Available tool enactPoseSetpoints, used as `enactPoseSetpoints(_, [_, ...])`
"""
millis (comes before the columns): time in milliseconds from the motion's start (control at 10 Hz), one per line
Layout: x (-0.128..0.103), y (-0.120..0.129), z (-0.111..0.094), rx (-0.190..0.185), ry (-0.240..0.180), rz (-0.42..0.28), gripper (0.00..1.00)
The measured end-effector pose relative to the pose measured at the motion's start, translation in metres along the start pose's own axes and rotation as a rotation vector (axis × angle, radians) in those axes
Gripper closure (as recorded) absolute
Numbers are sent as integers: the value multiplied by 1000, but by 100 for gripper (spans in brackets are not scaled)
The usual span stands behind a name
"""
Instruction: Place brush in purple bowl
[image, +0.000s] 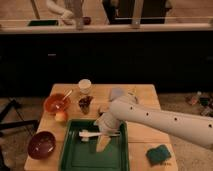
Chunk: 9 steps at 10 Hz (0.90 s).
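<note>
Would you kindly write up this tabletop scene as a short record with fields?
gripper: gripper low over the tray, at the brush; contact unclear
brush: long slim white dish brush lying flat in the rectangular green tray
target: round glossy dark purple bowl, empty, on the wooden table left of the tray
status: brush not yet in bowl
other items: round orange bowl, small white cup, green sponge

We are seeing the brush (90, 134), long, slim and white, lying roughly level across the upper part of the green tray (75, 157), its wider end pointing left. The purple bowl (41, 145), round, shallow and glossy dark, is sitting upright just left of the tray, apart from the brush. Our gripper (102, 143) is hanging over the tray at the brush's handle.
</note>
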Motion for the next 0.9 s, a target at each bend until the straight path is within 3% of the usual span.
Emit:
enactPoseSetpoints(400, [1, -7, 34, -46, 10, 9, 20])
enactPoseSetpoints(900, [18, -15, 59, -81, 12, 34, 20])
